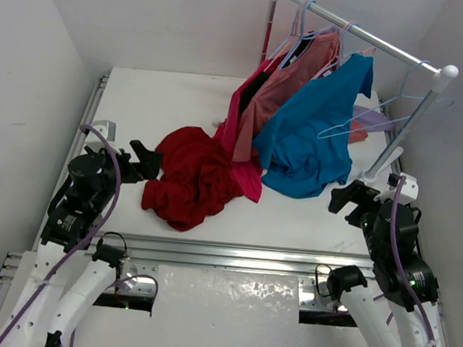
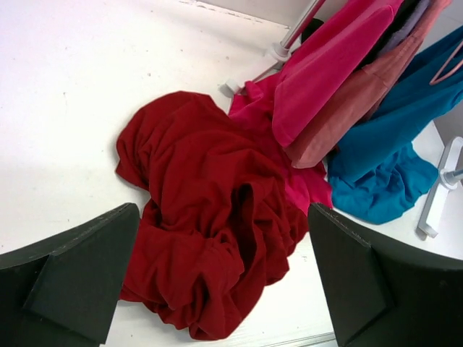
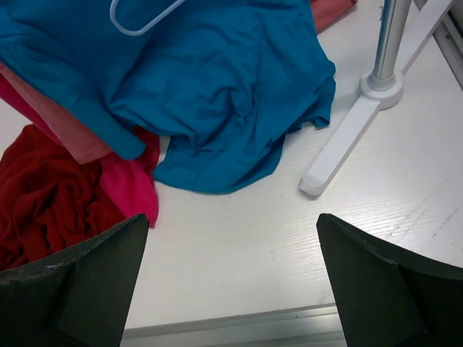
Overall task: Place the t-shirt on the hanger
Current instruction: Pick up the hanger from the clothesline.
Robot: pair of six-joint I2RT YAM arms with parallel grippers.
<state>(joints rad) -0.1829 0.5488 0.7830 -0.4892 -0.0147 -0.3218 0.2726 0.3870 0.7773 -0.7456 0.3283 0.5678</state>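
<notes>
- Two tools stood wide open and held nothing: the left tool and the right tool.
- The t-shirt lay crumpled on the counter, just ahead of the left tool.
- The hanger hung, seemingly bare, on the rail.
- The first pickup was probably still to come; the move after it likely called for finding and spreading the collar.

You have one rack and several tops, among them magenta shirt, salmon shirt, teal shirt on it, crimson t-shirt beside it.
</notes>
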